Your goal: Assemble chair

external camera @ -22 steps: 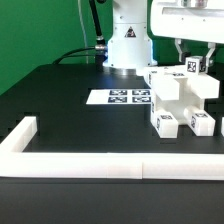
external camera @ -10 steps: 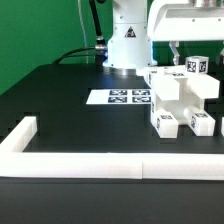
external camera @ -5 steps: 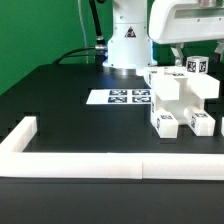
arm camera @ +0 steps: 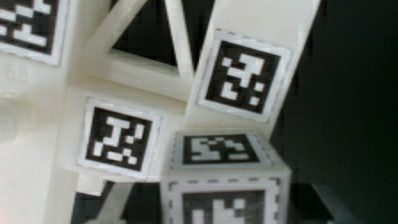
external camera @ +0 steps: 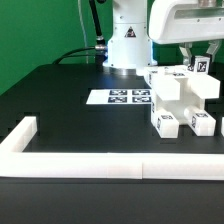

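Observation:
The partly joined chair (external camera: 183, 100), made of white blocky parts with black-and-white tags, stands at the exterior view's right. Two tagged leg ends (external camera: 166, 123) rest on the table at its front. An upright tagged piece (external camera: 203, 67) sticks up from its top. My gripper (external camera: 200, 55) hangs right over that piece, with its dark fingers (external camera: 184, 50) beside it, and seems closed on it. The wrist view shows only close white braces and tags (arm camera: 242, 74) and a tagged block (arm camera: 222, 190). My fingers are hidden there.
The marker board (external camera: 118, 97) lies flat just to the exterior view's left of the chair. A long white border wall (external camera: 90, 160) runs along the table's front with a short return at its left end. The robot base (external camera: 125, 45) stands behind.
The gripper has turned in place. The upright tagged piece turned with it, and its tag now sits tilted.

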`<state>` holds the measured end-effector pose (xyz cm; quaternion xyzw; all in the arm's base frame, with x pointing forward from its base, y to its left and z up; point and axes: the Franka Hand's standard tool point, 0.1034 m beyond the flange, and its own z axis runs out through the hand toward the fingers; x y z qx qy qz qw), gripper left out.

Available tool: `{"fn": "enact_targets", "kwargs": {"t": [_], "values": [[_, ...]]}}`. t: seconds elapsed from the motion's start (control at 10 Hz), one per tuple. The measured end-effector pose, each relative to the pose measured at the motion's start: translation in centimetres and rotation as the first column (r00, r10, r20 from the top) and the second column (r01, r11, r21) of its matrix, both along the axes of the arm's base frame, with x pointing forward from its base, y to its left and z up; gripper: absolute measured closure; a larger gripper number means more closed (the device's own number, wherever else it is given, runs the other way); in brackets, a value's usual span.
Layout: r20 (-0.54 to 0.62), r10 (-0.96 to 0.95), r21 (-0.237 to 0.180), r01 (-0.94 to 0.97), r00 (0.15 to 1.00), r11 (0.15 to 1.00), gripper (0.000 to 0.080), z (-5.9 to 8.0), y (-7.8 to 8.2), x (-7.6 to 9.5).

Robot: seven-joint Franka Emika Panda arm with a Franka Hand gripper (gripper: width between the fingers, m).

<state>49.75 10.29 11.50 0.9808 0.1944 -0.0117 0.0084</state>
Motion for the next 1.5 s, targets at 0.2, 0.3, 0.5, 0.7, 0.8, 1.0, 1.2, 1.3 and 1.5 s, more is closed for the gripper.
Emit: {"fn": "enact_targets", "kwargs": {"t": [0.2,0.3,0.5,0.7,0.8,1.0,1.2,1.3,1.5], "values": [[0.000,-0.013,0.000,0.013,1.000,1.000,0.0512,0.00,0.00,0.00],[0.000,-0.018,0.000,0.018,1.000,1.000,0.0512,0.00,0.01,0.00],[0.003,-0.162,-0.001,0.162,0.987,0.987,0.0512,0.00,0.04,-0.01],[0.005,-0.252,-0.002,0.252,0.968,0.968,0.0512,0.00,0.03,-0.01],[0.006,-0.320,-0.002,0.320,0.948,0.948,0.0512,0.00,0.05,-0.01],[0.008,-0.433,-0.001,0.433,0.902,0.902,0.0512,0.00,0.08,-0.02],[0.009,-0.555,-0.001,0.555,0.831,0.832,0.0511,0.00,0.14,-0.03],[0.009,-0.588,0.000,0.588,0.809,0.809,0.0511,0.00,0.16,-0.03],[0.010,-0.700,0.001,0.700,0.714,0.714,0.0511,0.00,0.23,-0.04]]}}
